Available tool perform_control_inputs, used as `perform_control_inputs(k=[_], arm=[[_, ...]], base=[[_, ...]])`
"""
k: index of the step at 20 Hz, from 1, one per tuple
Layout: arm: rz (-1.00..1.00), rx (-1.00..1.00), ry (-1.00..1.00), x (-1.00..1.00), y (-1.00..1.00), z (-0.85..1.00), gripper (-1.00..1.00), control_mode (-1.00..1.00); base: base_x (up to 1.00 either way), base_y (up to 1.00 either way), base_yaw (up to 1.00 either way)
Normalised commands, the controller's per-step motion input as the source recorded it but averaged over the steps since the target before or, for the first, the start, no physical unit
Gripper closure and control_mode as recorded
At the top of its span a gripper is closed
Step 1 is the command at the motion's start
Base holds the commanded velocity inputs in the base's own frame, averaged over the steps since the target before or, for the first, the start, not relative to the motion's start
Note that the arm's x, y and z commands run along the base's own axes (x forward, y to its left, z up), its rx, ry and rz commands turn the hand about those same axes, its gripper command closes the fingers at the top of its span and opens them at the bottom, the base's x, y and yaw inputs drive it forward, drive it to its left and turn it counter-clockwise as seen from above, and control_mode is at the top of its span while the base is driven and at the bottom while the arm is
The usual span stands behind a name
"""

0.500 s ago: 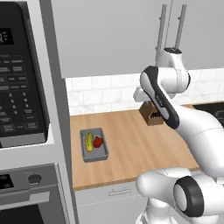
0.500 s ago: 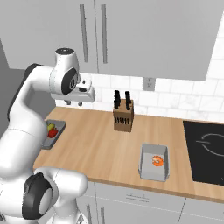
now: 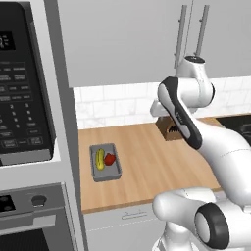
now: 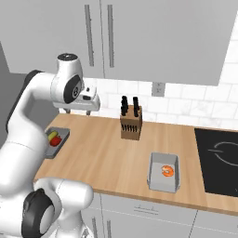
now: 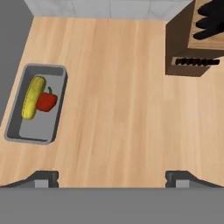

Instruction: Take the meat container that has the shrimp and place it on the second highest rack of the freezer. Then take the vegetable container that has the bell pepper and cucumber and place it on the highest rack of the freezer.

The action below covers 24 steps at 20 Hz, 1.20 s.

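Nothing on the bench has shifted since the earlier frames, and the arm holds nearly the same raised pose. Resting on the wooden bench point(image 4: 102, 158) toward its front edge, the meat container point(image 4: 163, 172) is a grey tray with one orange shrimp point(image 4: 167, 171) inside, between the knife block point(image 4: 130, 122) and the black cooktop point(image 4: 218, 160). Well apart from it, at the far left end of the bench beside the grey appliance column, lies the vegetable container point(image 5: 37, 103), holding a yellow-green cucumber point(image 5: 33, 97) touching a red bell pepper point(image 5: 46, 101). High above the bench, between the vegetable container and the knife block, hangs the end effector point(image 5: 112, 178), released, its dark fingertips point(image 5: 43, 178) standing wide apart and grasping nothing. White tiles and grey wall cabinets rise behind the bench.
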Motion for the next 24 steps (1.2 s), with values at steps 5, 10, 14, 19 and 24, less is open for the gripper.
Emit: perform_control_inputs(k=[5,10,14,19,24], arm=[[-0.27,0.14,-0.04,-0.7,-0.72,-0.95,-1.0,-1.0],[-0.59,0.2,0.07,-0.17,-0.92,-0.75,-1.0,-1.0],[-0.57,0.26,0.19,0.0,-1.0,-0.5,-1.0,-1.0],[-0.44,0.21,0.23,0.05,-1.0,-0.38,-1.0,-1.0],[-0.32,0.17,0.22,0.05,-1.0,-0.16,-1.0,-1.0]], base=[[0.0,0.0,0.0],[0.0,0.0,0.0],[0.0,0.0,0.0],[0.0,0.0,0.0],[0.0,0.0,0.0]])
